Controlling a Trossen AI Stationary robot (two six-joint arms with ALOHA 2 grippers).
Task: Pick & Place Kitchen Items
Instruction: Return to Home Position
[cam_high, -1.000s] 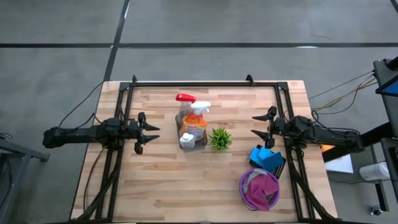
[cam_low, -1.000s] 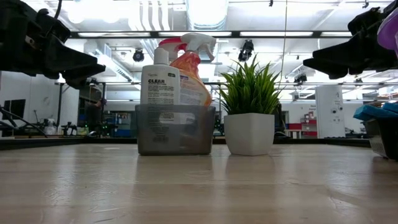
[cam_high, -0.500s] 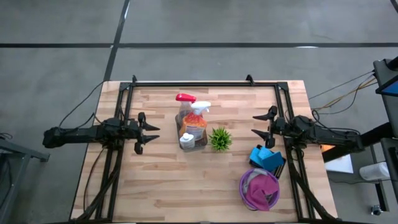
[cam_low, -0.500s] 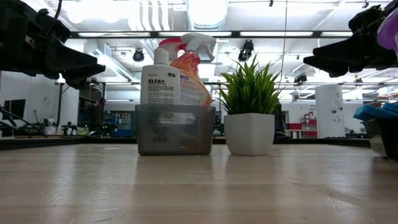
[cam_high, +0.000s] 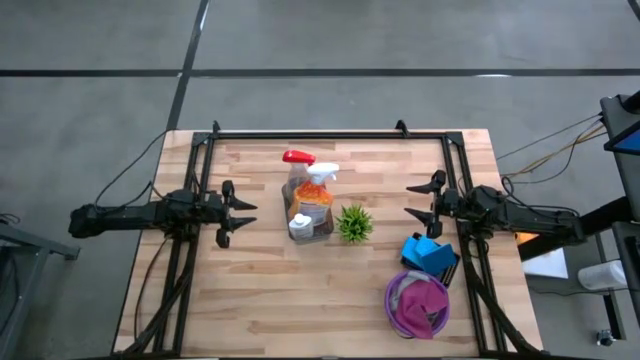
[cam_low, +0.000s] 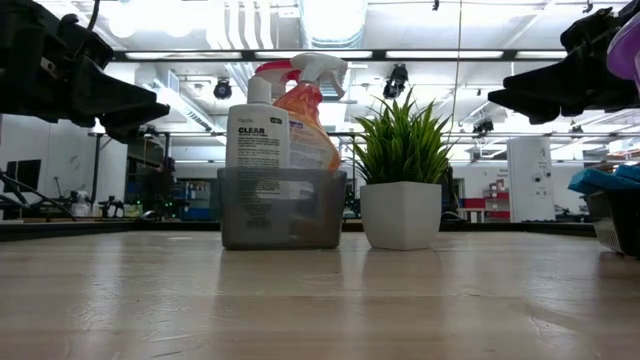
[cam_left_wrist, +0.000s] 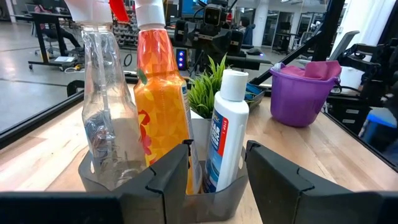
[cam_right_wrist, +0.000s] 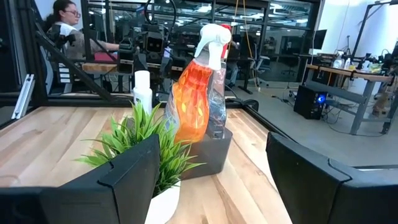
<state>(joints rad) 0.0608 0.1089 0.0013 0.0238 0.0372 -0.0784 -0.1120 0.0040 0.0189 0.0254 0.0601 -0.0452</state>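
The left gripper (cam_high: 236, 213) hangs above the left part of the wooden table (cam_high: 250, 290), its fingers spread apart and empty, pointing toward the table's middle. The right gripper (cam_high: 424, 199) is likewise spread wide with nothing between its fingers, above the right part of the table and facing the left one.

Between them stands a grey caddy (cam_low: 280, 208). It holds the clear spray bottle (cam_left_wrist: 106, 124) with the red trigger, the orange spray bottle (cam_left_wrist: 163, 118) with the white trigger, and a white bottle (cam_left_wrist: 227, 137) with a blue label, all upright. A small spiky plant (cam_high: 353, 223) in a white pot sits just beside the caddy.

Near the table's right front, blue sponges (cam_high: 428, 252) are piled in a black bin (cam_low: 618, 225). Beside it, a purple bucket (cam_left_wrist: 298, 102) holds a magenta cloth (cam_high: 425, 300).
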